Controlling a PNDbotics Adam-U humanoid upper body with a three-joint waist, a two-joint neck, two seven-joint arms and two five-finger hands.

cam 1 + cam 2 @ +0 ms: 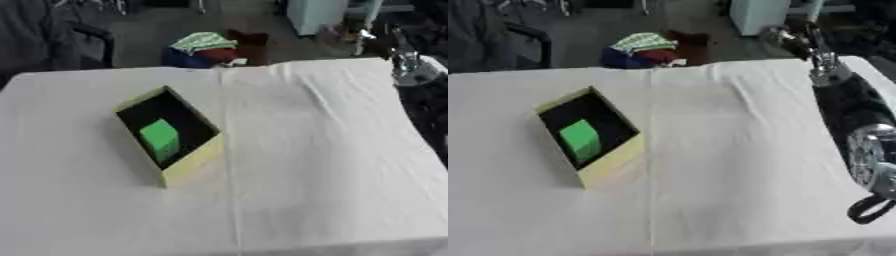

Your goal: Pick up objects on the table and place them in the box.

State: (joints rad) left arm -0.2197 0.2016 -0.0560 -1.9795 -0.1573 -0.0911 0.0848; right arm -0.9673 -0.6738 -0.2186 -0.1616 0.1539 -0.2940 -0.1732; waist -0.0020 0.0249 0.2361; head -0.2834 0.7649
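green block [160,137] lies inside the open yellow box [194,161].

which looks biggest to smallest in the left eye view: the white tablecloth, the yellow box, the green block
1. white tablecloth, which fills most of the view
2. yellow box, open, with a dark inside
3. green block, which lies inside the box, so it is plainly the smallest

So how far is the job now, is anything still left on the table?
Done: a green block lies inside the yellow box. In hand: nothing that I can see; the right arm is raised at the table's right edge, and its hand is too blurred to judge. Left: no other loose objects show on the white cloth, so the job looks finished.
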